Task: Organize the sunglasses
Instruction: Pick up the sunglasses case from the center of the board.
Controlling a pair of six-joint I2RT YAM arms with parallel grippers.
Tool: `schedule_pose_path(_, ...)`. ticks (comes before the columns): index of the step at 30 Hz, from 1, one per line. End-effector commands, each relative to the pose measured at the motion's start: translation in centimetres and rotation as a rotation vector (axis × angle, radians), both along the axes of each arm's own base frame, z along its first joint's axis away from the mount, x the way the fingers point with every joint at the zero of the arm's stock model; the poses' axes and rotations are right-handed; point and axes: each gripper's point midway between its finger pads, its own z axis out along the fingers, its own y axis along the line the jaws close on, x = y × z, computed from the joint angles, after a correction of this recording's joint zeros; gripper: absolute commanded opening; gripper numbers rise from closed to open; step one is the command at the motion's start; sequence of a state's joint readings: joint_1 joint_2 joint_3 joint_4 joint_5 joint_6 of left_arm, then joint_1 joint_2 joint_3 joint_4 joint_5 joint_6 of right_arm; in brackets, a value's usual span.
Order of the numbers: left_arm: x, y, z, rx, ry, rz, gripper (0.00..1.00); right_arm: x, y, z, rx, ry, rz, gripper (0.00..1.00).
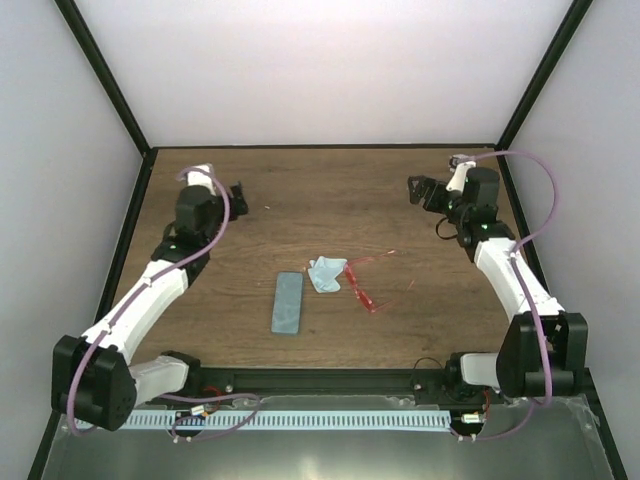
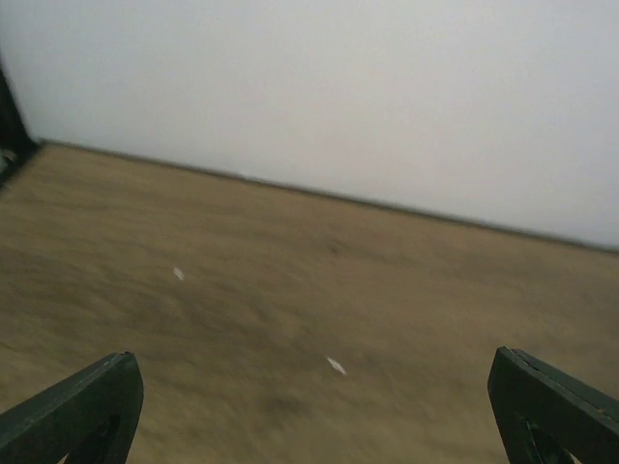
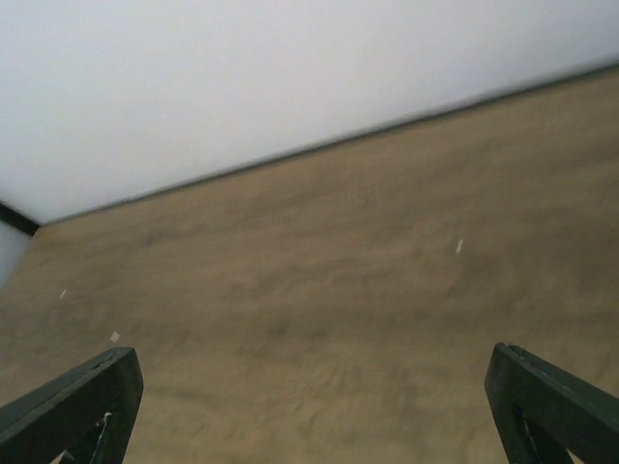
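Resting beside sunglasses (image 1: 362,285), cloth (image 1: 326,274), case (image 1: 288,302), left end effector (image 1: 240,197) spread, right end effector (image 1: 413,190) spread

The cloth (image 1: 326,274) is pale blue. At three o'clock from it the sunglasses (image 1: 362,285) are translucent red, and at eight o'clock the case (image 1: 287,302) is plain grey-blue. The table (image 1: 330,200) is brown with darker wood grain and white flecks. The left arm (image 1: 140,300) and right arm (image 1: 510,275) are white with black joints and purple cables (image 1: 554,195). The walls (image 1: 320,70) are plain white and the frame (image 1: 113,90) is black.

High rear view down over table (image 1: 330,190), wrist views low above it, facing white wall (image 2: 338,87)
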State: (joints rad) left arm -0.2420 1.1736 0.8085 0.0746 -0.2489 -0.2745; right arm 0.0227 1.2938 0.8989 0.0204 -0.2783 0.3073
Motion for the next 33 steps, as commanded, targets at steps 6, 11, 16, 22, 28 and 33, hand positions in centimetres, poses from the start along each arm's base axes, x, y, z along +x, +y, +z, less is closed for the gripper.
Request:
schedule_pose_path(6,-8.5,-5.0,-9.3,-0.024,0.502,-0.069,0.98,-10.1,2.4,-9.2,0.654,0.568,0.185,1.00)
schedule_pose_path(11,-12.7,-9.8,-11.1,0.077,0.689,-0.336,0.97,-10.7,0.9,-9.1,0.570,0.533,0.117,1.00)
schedule_pose_path(16,-16.0,-13.1,-13.0,0.061,0.763,-0.423,0.95,-11.1,0.6,-8.3,0.499,0.502,0.116,1.00)
schedule_pose_path(22,-17.7,-16.7,-15.2,0.096,0.811,-0.431,0.95,-12.3,0.8,-9.2,0.467,0.538,0.130,1.00)
schedule_pose_path(28,-18.0,-19.2,-17.9,0.131,0.874,-0.402,0.92,-13.0,0.9,-9.8,0.447,0.567,0.128,1.00)
schedule_pose_path(33,-18.4,-18.9,-19.4,0.152,0.917,-0.390,0.92,-13.5,1.1,-10.1,0.426,0.580,0.125,1.00)
